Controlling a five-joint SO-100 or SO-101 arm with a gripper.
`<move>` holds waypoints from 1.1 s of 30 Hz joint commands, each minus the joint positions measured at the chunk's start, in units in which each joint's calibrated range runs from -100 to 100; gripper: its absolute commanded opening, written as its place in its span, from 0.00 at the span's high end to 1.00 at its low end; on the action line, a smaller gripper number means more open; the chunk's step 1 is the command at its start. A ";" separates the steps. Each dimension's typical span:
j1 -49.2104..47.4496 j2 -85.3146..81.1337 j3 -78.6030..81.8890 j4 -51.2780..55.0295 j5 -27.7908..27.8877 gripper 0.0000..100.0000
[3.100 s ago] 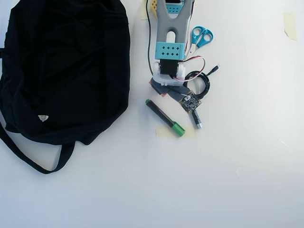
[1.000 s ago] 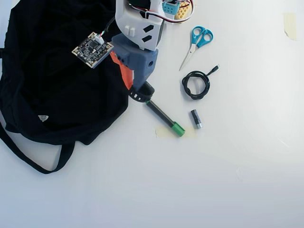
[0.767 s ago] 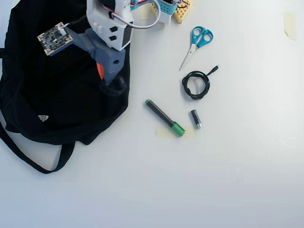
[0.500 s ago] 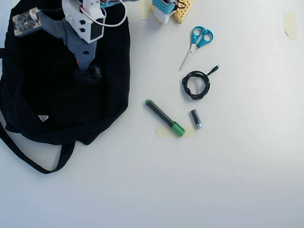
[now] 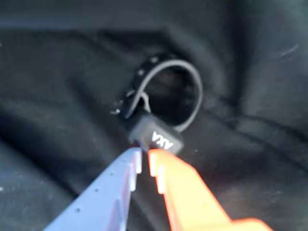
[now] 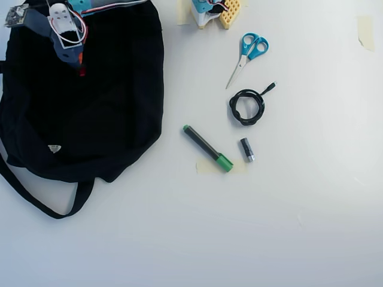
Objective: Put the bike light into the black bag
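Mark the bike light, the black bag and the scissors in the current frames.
Small black bike light with rubbery strap loop [image 5: 155,137]: wrist view, on its lettered body.
Large floppy black fabric bag [image 6: 119,125]: overhead view, on bare fabric.
Blue-handled scissors [image 6: 254,46]: overhead view, on the handles.

In the overhead view, right of the black bag [image 6: 84,89] lie scissors [image 6: 248,51], cable [image 6: 247,106], marker [image 6: 207,148]; the bike light [image 5: 154,137] seemingly rests on it.

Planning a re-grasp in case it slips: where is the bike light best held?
Grip the bike light's chunky lettered body, coming from the side opposite its strap loop, as the gripper does now. The block looks solid; the loop looks thin and would likely flex.
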 commanded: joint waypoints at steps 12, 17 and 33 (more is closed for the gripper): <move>-20.89 -25.45 -0.90 1.07 -0.40 0.54; -38.54 -39.15 -0.90 1.50 -0.35 0.77; -49.01 -43.63 0.63 10.89 2.54 0.98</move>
